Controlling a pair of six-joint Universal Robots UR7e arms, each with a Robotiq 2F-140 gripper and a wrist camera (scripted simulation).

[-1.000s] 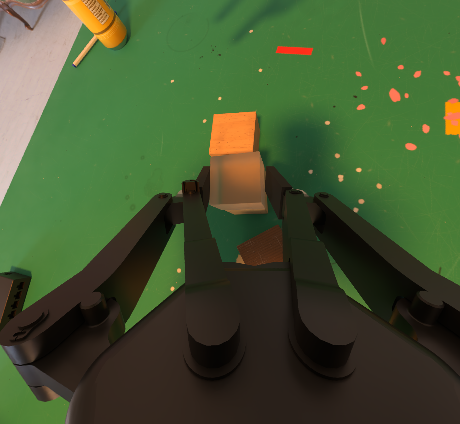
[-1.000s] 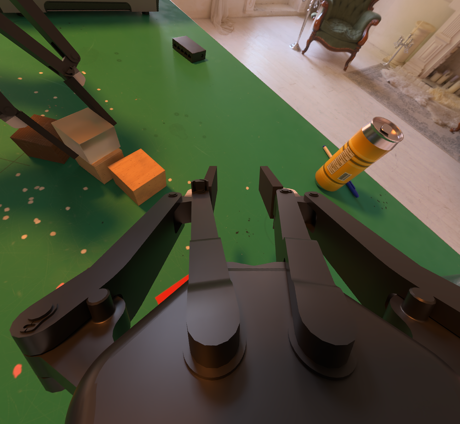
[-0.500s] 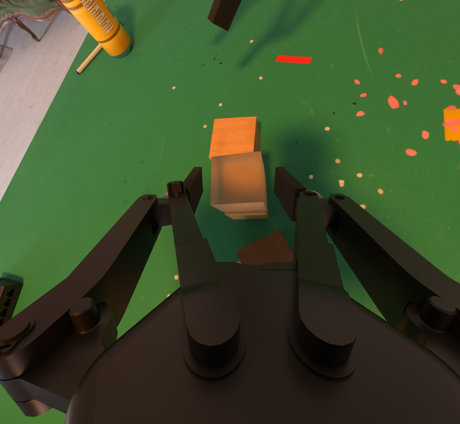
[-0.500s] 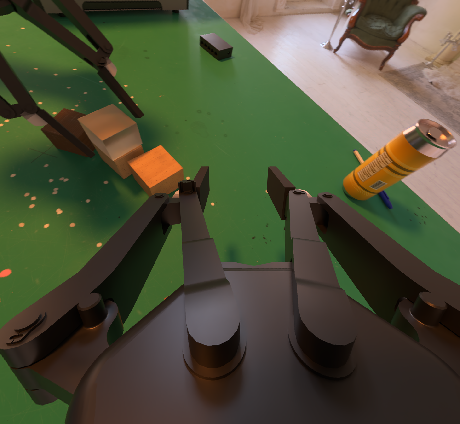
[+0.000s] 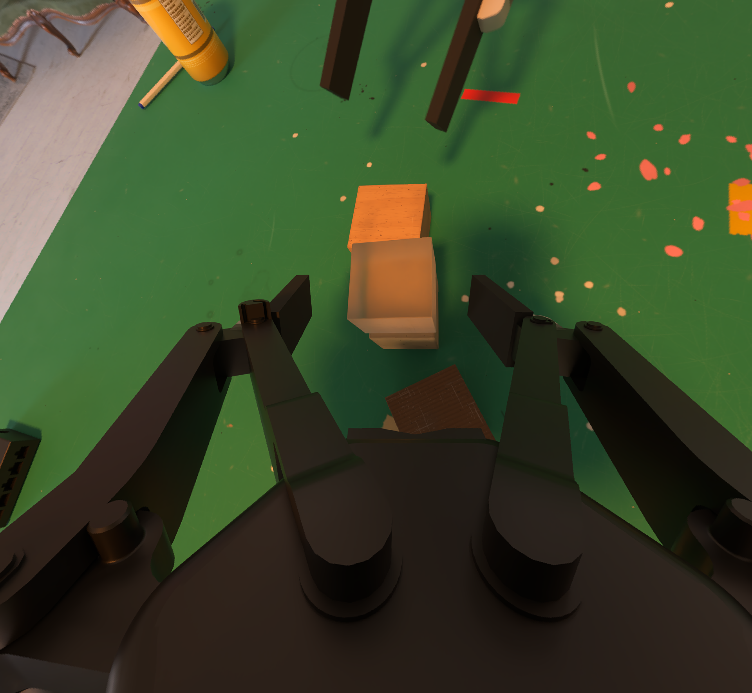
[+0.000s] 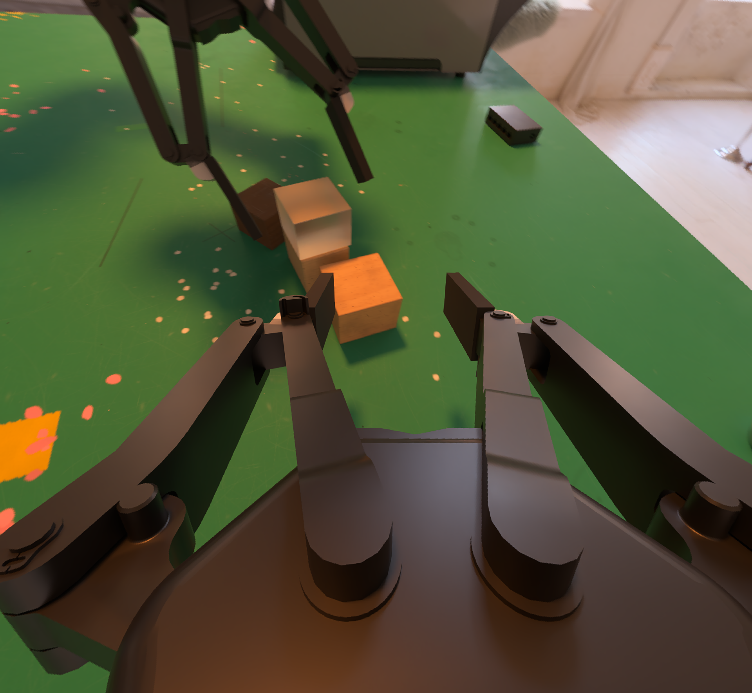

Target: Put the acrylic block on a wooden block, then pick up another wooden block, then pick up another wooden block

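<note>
The translucent acrylic block (image 5: pixel 392 282) rests on a pale wooden block (image 5: pixel 407 339); the stack also shows in the right wrist view, the acrylic block (image 6: pixel 313 211) above the pale block (image 6: pixel 315 264). An orange wooden block (image 5: pixel 388 211) sits just beyond it, also in the right wrist view (image 6: pixel 364 295). A dark brown wooden block (image 5: pixel 437 405) lies nearer my left wrist, also in the right wrist view (image 6: pixel 260 207). My left gripper (image 5: pixel 388 313) is open, its jaws apart on either side of the stack. My right gripper (image 6: pixel 388 307) is open and empty, just before the orange block.
A yellow can (image 5: pixel 162 10) stands at the green table's left edge with a pencil (image 5: pixel 160 85) behind it. A small black box (image 6: pixel 513 125) lies near the table edge. A red strip (image 5: pixel 490 96) and an orange patch (image 5: pixel 740 209) mark the mat.
My left gripper has let go of the acrylic block and opened wide, lifting a little. My right gripper has swung toward the blocks and now points at the orange one.
</note>
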